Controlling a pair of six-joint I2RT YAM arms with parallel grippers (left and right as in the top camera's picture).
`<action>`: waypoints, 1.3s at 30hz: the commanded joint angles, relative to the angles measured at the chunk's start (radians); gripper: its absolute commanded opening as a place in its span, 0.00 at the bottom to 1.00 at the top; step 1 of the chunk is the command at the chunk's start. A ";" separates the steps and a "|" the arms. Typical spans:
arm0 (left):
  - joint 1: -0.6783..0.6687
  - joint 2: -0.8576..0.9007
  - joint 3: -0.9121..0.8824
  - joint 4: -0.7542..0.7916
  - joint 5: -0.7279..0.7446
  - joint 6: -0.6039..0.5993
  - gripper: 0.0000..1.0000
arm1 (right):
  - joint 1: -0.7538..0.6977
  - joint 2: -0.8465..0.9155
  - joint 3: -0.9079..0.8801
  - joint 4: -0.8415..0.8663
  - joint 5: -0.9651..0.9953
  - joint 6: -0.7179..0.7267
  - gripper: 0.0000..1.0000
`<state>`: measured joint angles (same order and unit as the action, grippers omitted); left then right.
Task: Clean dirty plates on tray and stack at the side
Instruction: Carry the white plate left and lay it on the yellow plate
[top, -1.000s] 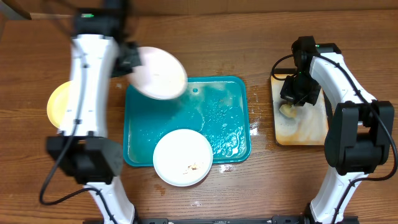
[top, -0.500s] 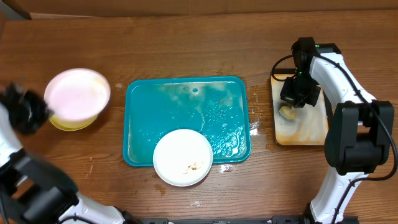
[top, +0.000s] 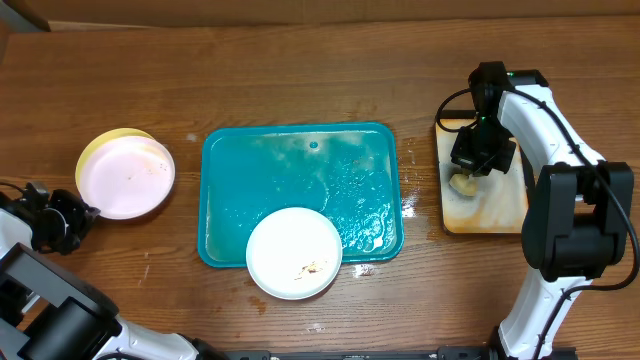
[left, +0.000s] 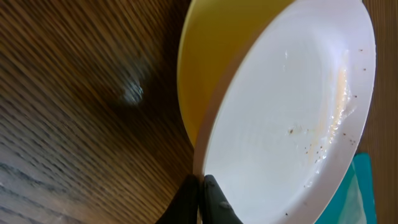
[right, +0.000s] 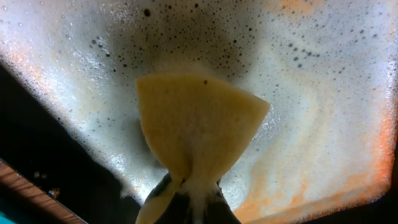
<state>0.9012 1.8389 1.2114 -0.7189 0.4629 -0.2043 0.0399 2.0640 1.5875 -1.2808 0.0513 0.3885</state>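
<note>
My left gripper (top: 88, 211) is shut on the rim of a white plate (top: 127, 178) with small brown specks. That plate lies over a pale yellow plate (top: 98, 150) on the table left of the teal tray (top: 300, 170). The left wrist view shows the fingers (left: 202, 198) pinching the white plate's (left: 292, 112) edge above the yellow plate (left: 224, 56). A second white plate (top: 294, 252) with a brown smear sits on the tray's front edge. My right gripper (top: 463, 178) is shut on a yellow sponge (right: 199, 118), held by its fingers (right: 189, 202).
The sponge rests over a small rust-stained, foamy tray (top: 490, 205) at the right, which also shows in the right wrist view (right: 323, 93). The teal tray's surface is wet, and its corner shows in the left wrist view (left: 359, 193). The wooden table (top: 300, 70) surrounds everything.
My left arm carried the white plate from above the tray's back left corner over to the left and down onto the yellow plate. The right arm and sponge barely moved.
</note>
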 joint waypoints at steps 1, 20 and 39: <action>0.024 -0.038 -0.004 0.018 -0.029 -0.046 0.04 | -0.001 -0.006 -0.005 0.000 -0.005 -0.005 0.04; -0.028 0.090 -0.004 0.089 -0.071 -0.069 0.04 | -0.001 -0.006 -0.005 -0.006 -0.005 -0.019 0.04; -0.123 0.071 0.064 0.018 -0.051 -0.088 0.04 | -0.001 -0.006 -0.005 -0.010 -0.005 -0.020 0.04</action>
<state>0.7727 1.9144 1.2346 -0.6941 0.3927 -0.2825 0.0399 2.0640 1.5871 -1.2938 0.0513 0.3725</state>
